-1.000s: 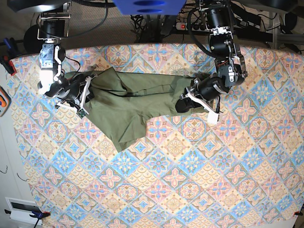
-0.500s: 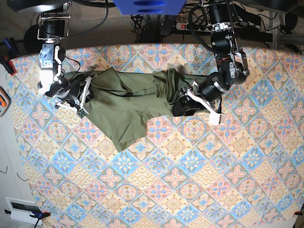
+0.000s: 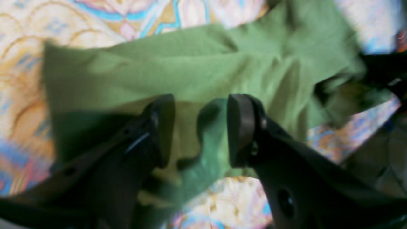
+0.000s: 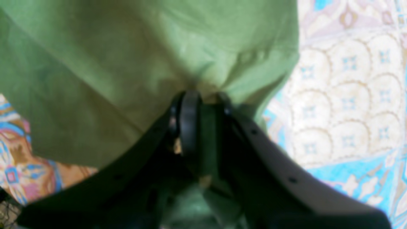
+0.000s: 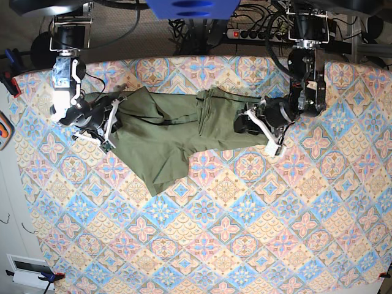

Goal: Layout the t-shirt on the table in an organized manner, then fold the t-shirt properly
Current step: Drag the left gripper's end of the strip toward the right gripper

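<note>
The olive-green t-shirt (image 5: 165, 135) lies crumpled across the far-left part of the table (image 5: 245, 233), with a bunched fold standing up near its middle. At its left end my right gripper (image 5: 113, 122) is shut on the cloth; the right wrist view shows the fingers (image 4: 190, 127) pinching the t-shirt (image 4: 127, 57) over the table (image 4: 343, 95). My left gripper (image 5: 242, 125) sits at the shirt's right end. In the left wrist view that gripper (image 3: 200, 130) stands open, its jaws well apart over the t-shirt (image 3: 190, 73), gripping nothing.
Cables and a power strip (image 5: 245, 33) run behind the table's far edge. An orange object (image 5: 5, 131) sits off the left edge and a white device (image 5: 27, 269) lies on the floor at the bottom left. Patterned cloth stretches wide in front of the shirt.
My left gripper pushed the shirt's right end leftward into a bunched fold, then opened, let go of the cloth and drew back slightly right. The right gripper kept its grip and place.
</note>
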